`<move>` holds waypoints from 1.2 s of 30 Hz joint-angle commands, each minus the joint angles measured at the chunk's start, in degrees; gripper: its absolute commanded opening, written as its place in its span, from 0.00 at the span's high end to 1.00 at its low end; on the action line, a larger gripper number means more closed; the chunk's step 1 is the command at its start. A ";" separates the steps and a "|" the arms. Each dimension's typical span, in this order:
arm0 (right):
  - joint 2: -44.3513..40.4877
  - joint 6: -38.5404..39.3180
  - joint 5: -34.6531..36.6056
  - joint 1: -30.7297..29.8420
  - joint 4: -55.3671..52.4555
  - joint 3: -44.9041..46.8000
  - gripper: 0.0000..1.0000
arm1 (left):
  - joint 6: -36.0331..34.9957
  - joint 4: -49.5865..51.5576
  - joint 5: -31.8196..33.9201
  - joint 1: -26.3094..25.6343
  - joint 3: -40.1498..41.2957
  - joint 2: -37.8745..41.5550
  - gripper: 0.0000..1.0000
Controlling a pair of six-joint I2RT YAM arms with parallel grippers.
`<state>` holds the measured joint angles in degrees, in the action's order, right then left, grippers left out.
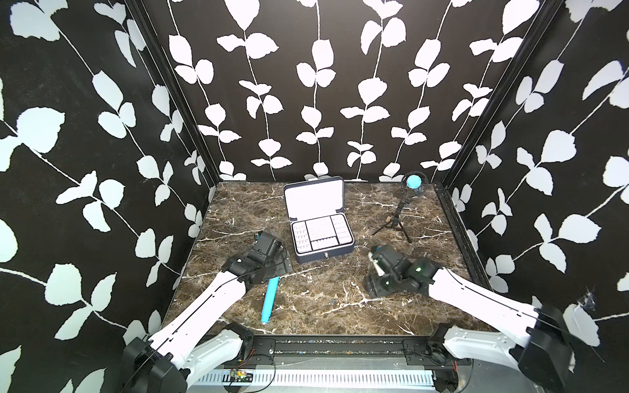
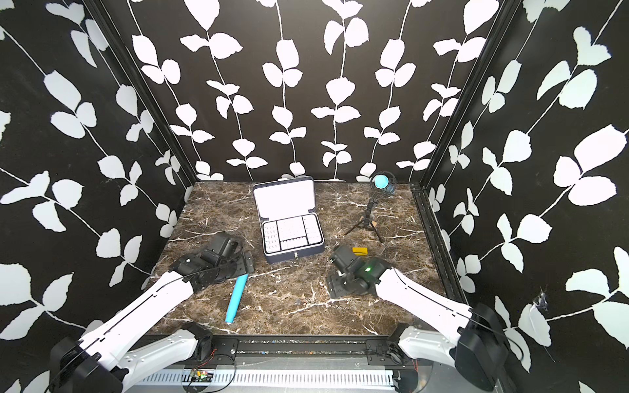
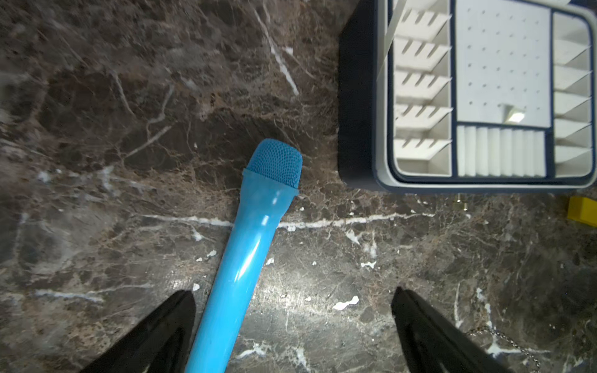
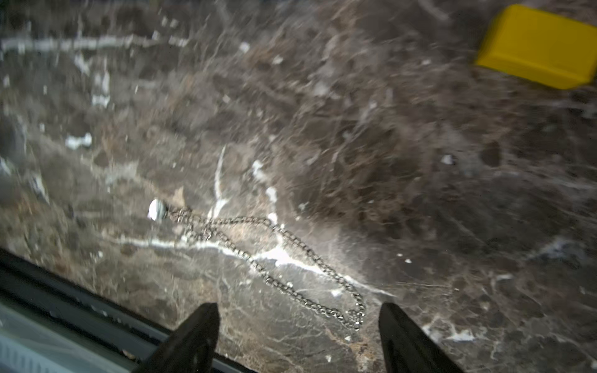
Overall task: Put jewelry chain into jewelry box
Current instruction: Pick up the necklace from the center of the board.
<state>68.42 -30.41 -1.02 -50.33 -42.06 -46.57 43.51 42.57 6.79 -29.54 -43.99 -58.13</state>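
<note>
Chain [image 4: 258, 268] lies as a flat, narrow loop on the bench [image 1: 316, 285], right of centre and close to the near edge; a small pale tag [image 4: 156, 210] sits at one end of it; in a top view it shows only as a faint line [image 2: 344, 308]; it is well apart from the box [image 1: 340, 251], which stands at the far middle of the bench with its lid [image 1: 315, 200] up and its white gridded tray [image 1: 320, 233] showing; the clasp [image 1: 327, 255] faces the near side. Right gripper [image 4: 298, 305] hangs over the bench just far of the chain, tilted toward the near edge; its jaws stand apart with nothing between them; the end of the chain loop lies on the bench close by one fingertip [image 4: 391, 313], and the blurred wrist view does not show any touch. Left gripper [image 3: 292, 290] is left of the box, jaws spread wide and holding nothing; a blue microphone [image 3: 252, 245] lies on the bench under it, its handle passing just beside one finger [image 3: 174, 319], its mesh head pointing toward the box's near left corner. Yellow block [image 2: 359, 251] rests just far of the right gripper, right of the box; a small tripod [image 1: 394, 223] topped by a blue ball [image 1: 412, 181] stands at the far right.
</note>
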 commanded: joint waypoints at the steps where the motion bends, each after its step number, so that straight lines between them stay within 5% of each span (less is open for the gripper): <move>1: 3.85 6.16 -1.88 -5.93 0.24 -1.06 0.26 | -0.21 -3.96 -3.10 -0.28 1.15 -1.40 0.02; 9: 20.23 16.27 -1.86 -10.92 -1.95 -12.70 0.42 | -1.69 -4.55 -3.65 -0.27 0.32 -3.92 0.02; 21: 30.99 19.80 -2.86 -10.93 0.86 -17.66 0.66 | -1.66 -3.13 -1.14 -0.29 0.87 -1.42 0.02; 36: 34.50 18.04 -3.75 -11.01 6.01 -17.44 0.73 | 0.00 -2.66 0.72 -0.24 2.51 1.61 0.02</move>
<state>101.65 -11.81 -4.32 -60.93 -36.69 -63.48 42.83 38.85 6.50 -29.58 -42.44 -57.80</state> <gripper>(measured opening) 0.277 0.983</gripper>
